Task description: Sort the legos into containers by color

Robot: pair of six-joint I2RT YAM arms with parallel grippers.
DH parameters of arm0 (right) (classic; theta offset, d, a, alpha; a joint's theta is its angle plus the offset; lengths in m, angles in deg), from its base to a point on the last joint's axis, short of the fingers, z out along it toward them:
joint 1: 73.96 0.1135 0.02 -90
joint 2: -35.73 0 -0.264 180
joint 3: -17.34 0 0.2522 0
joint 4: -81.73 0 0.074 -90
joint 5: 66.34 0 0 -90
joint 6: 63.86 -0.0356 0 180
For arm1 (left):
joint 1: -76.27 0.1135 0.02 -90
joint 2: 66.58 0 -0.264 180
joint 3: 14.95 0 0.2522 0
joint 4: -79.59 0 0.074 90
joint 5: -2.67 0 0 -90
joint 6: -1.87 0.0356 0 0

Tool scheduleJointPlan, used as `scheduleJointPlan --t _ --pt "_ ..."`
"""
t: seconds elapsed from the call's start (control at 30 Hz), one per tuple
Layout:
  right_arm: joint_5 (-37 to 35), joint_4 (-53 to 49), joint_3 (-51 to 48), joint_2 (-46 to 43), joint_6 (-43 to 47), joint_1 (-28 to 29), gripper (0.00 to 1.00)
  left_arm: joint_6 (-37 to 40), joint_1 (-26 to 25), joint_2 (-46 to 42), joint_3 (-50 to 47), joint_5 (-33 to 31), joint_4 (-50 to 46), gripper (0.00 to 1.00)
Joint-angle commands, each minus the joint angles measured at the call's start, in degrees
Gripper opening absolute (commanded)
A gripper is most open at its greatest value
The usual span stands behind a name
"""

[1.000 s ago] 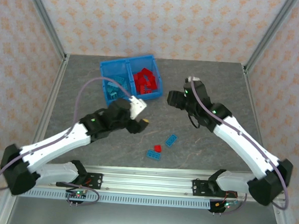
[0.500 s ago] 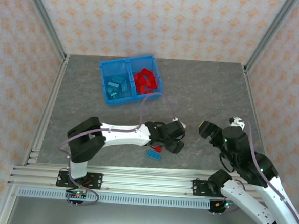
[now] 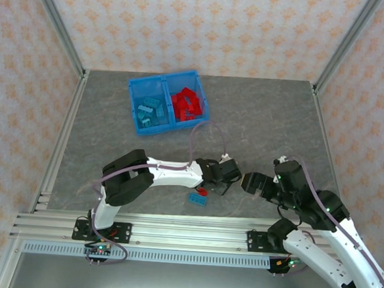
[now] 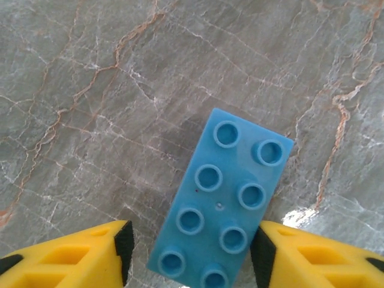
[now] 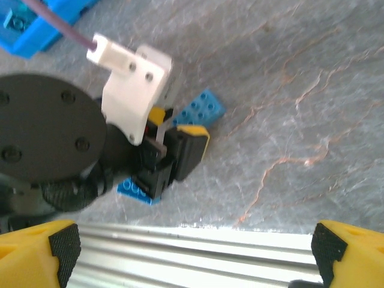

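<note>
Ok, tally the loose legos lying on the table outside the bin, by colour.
Blue legos: 2, the second right beside the red one
Red legos: 1
Total: 3

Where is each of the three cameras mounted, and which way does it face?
Top external: above and behind the arm bases, looking down on the table and bin; both arms show.
Left wrist: on the left arm, looking straight down at a blue brick between the yellow fingers of the left end effector.
Right wrist: on the right arm, angled down toward the left arm's tip; the right end effector shows as yellow tips in the bottom corners.
Shared: both wrist views show that same blue brick.
</note>
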Motion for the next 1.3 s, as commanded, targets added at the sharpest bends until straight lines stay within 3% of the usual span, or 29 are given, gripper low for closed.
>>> scheduleJointPlan --t 0.0,0.07,0.13,0.4,0.73,0.9,1.03,1.27 --pt "4.13 -5.61 0.67 1.96 1.08 -0.08 0.99 0.98 0.19 1.27 1.52 -2.13 -1.64 0.5" --pt "3.62 -7.77 1.01 3.14 0.94 -0.04 0.98 1.53 0.14 1.63 0.95 -0.93 -0.59 0.38" --pt "3.57 -9.35 1.13 3.2 1.14 -0.08 0.98 2.75 0.15 1.84 0.38 1.43 0.85 0.33" --pt "2.2 -11.1 3.65 4.74 -0.09 -0.06 0.98 3.45 1.78 1.34 -1.57 3.82 2.92 0.26" --pt "-3.43 -2.38 8.59 10.66 -4.34 -0.08 0.98 3.49 7.75 -17.46 -9.23 1.78 4.63 0.23" --pt "-2.71 2.49 12.73 17.44 -3.35 -0.17 0.98 4.78 13.13 -26.18 -9.49 -2.04 0.82 0.24" --pt "-1.96 5.91 16.42 23.72 -2.0 -0.17 0.98 4.63 20.45 -30.67 -8.72 -6.53 -2.32 0.24" --pt "-1.34 7.49 23.54 34.28 2.05 -0.94 0.98 3.6 34.63 -25.6 -2.39 -6.56 -2.22 0.25"
